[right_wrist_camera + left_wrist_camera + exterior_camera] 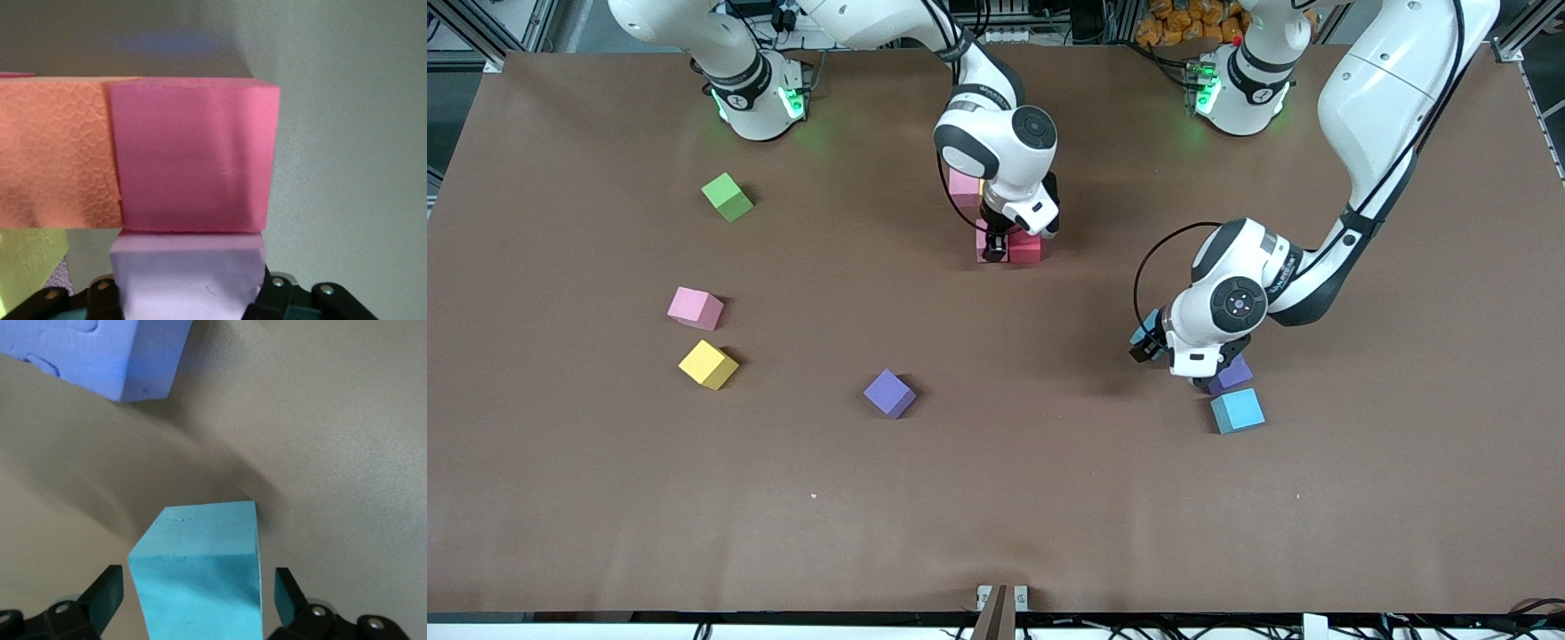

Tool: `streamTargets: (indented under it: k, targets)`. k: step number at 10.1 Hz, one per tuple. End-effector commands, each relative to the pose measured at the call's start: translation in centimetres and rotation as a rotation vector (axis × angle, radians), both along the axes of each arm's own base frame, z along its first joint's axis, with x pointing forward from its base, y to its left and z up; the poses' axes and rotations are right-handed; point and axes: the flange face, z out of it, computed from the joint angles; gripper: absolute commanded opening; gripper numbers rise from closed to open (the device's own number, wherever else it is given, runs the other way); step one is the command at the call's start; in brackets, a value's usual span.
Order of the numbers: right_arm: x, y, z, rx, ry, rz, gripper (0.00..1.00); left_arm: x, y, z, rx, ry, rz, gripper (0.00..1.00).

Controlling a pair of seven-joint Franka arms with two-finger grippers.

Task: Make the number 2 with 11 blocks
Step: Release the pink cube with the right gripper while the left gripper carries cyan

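Light blue cube (1237, 411): nearest the front camera, toward the left arm's end of the table, matte, flat on the brown table (996, 498).
Second light blue cube (200, 573): between the spread fingers (103, 597) of the left gripper (1149, 342); the pads stand apart from its sides.
Purple cubes: one (1232, 374) touching the first light blue cube's farther edge, partly under the left gripper; another (889, 393) alone near the table's middle.
Yellow cube (708, 364): toward the right arm's end, with a pink cube (695, 308) just beside it, farther from the camera.
Green cube (727, 196): farther still, well apart.
Number 2 (1000, 227): only a small cluster at mid-table, mostly hidden by the arm; a red cube (1026, 248) and a pink cube (963, 186) show.
Right gripper (993, 242): low at the cluster, fingers pinching a pale pink cube (190, 277) set against the red cube (193, 157), which touches an orange cube (57, 153).
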Motion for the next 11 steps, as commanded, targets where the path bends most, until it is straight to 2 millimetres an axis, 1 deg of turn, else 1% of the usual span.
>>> streamTargets:
  k: [1,4,5,6,8,9,10,11]
  targets:
    - [-0.4,0.5,0.0,0.0,-0.014,-0.015,0.29,0.1,0.0,-0.2,0.019,-0.031,-0.005,0.86]
    - [-0.5,0.6,-0.2,0.006,-0.015,-0.012,0.31,0.3,0.0,-0.1,0.018,-0.039,-0.008,0.64]
    - [-0.4,0.6,-0.2,0.008,-0.017,-0.013,0.58,0.4,0.0,0.2,0.02,-0.044,-0.008,0.59]
    - [-0.4,0.7,-0.2,0.01,-0.018,-0.009,1.0,0.7,0.2,0.6,0.021,-0.054,-0.004,0.59]
    - [-0.2,0.5,-0.1,0.009,-0.018,-0.012,1.0,1.2,0.1,2.0,0.019,-0.078,-0.001,0.59]
    - [0.0,0.5,0.2,0.009,-0.018,-0.006,1.0,1.5,0.2,3.0,0.021,-0.096,0.002,0.59]
    - [0.2,0.3,0.8,0.008,-0.019,-0.008,1.0,1.8,0.1,3.9,0.017,-0.109,0.009,0.59]
    - [0.6,0.1,2.0,0.01,-0.025,-0.014,1.0,2.2,-0.1,4.9,0.014,-0.126,0.03,0.59]
